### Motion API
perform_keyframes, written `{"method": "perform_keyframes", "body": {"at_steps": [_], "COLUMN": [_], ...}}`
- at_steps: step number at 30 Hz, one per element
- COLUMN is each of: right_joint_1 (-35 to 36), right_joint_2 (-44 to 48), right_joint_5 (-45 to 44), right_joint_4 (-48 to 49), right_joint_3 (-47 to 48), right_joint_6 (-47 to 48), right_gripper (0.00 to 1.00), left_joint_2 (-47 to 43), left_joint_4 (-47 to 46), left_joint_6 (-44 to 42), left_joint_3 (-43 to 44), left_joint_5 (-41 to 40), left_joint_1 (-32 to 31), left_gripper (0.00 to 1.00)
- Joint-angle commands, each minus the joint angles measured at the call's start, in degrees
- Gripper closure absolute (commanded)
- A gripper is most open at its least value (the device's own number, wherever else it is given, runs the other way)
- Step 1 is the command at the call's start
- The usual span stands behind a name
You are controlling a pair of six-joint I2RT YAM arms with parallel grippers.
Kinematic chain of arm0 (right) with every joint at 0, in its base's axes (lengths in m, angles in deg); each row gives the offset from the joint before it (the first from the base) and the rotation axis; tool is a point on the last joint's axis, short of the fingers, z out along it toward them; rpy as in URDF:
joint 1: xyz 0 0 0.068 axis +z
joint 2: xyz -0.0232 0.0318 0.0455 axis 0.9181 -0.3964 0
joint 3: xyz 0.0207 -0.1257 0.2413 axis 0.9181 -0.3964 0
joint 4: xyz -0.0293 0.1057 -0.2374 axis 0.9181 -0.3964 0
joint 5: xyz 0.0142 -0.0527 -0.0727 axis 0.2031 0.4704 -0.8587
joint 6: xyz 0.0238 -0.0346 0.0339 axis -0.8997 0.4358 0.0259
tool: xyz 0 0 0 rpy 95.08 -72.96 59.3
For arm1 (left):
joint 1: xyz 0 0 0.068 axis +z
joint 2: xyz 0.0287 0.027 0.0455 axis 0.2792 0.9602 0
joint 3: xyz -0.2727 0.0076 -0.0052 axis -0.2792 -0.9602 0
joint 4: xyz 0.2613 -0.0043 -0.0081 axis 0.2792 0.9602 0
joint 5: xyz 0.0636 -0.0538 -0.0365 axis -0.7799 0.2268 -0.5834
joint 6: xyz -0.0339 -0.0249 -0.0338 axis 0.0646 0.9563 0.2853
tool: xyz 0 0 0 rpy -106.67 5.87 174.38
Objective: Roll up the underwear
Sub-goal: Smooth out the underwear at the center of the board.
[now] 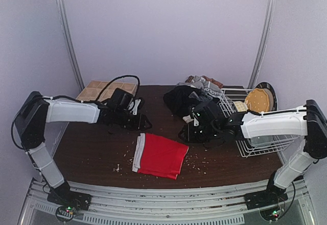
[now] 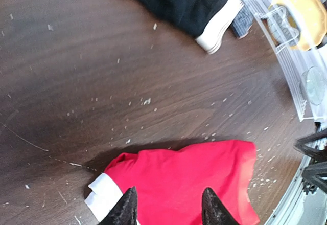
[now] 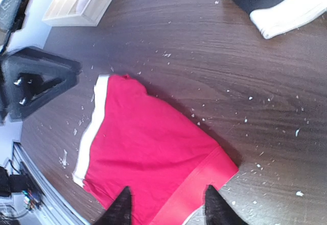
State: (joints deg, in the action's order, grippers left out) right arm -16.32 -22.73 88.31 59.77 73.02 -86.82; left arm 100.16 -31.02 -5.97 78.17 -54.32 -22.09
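The red underwear (image 1: 159, 156) lies flat on the dark table, its pale waistband (image 1: 137, 154) at the left end. It fills the lower part of the left wrist view (image 2: 189, 184) and of the right wrist view (image 3: 148, 153). My left gripper (image 1: 142, 121) hovers just above and behind its left end, jaws open and holding nothing (image 2: 168, 207). At the cloth's right end my right gripper (image 1: 185, 133) hovers too, open and holding nothing (image 3: 168, 207). More underwear, black (image 1: 180, 99) and grey-striped (image 1: 204, 84), is piled at the back.
A wooden grid tray (image 1: 104, 89) sits at the back left. A white wire rack (image 1: 255, 148) with a yellow plate (image 1: 258, 99) stands at the right. Pale crumbs (image 1: 118, 167) speckle the table (image 1: 92, 148). A black piece with a white band (image 2: 179, 0) lies behind the red one.
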Motion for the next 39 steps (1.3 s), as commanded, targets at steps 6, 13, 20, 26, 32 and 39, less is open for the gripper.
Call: {"method": "perform_keyframes", "body": {"at_steps": [6, 13, 20, 26, 32, 39], "right_joint_1": [-2.2, -3.9, -4.4, -4.0, -3.8, -4.1], "right_joint_2": [-6.2, -11.2, -14.8, -16.1, -16.4, -15.6], "right_joint_5": [-1.9, 1.0, 5.4, 7.6, 8.2, 6.7], "right_joint_4": [-6.1, -2.3, 0.4, 1.6, 2.8, 1.3], "right_joint_3": [2.1, 2.4, 1.5, -0.4, -1.6, -0.4], "right_joint_6": [-1.8, -5.0, -8.1, -9.5, -10.4, -8.4], "right_gripper": [0.31, 0.3, 0.42, 0.58, 0.79, 1.0], "left_joint_2": [-3.3, -8.1, -10.9, -11.3, -11.3, -10.8], "left_joint_4": [1.0, 1.1, 1.3, 1.0, 1.3, 1.2], "left_joint_6": [2.0, 3.6, 4.5, 4.9, 4.9, 5.1], "left_joint_3": [-4.3, -8.7, -11.5, -12.1, -12.1, -12.2], "left_joint_5": [-3.9, -8.1, -10.4, -10.4, -10.7, -10.5], "left_joint_1": [0.3, 0.4, 0.4, 0.3, 0.4, 0.4], "left_gripper": [0.59, 0.55, 0.53, 0.52, 0.53, 0.53]}}
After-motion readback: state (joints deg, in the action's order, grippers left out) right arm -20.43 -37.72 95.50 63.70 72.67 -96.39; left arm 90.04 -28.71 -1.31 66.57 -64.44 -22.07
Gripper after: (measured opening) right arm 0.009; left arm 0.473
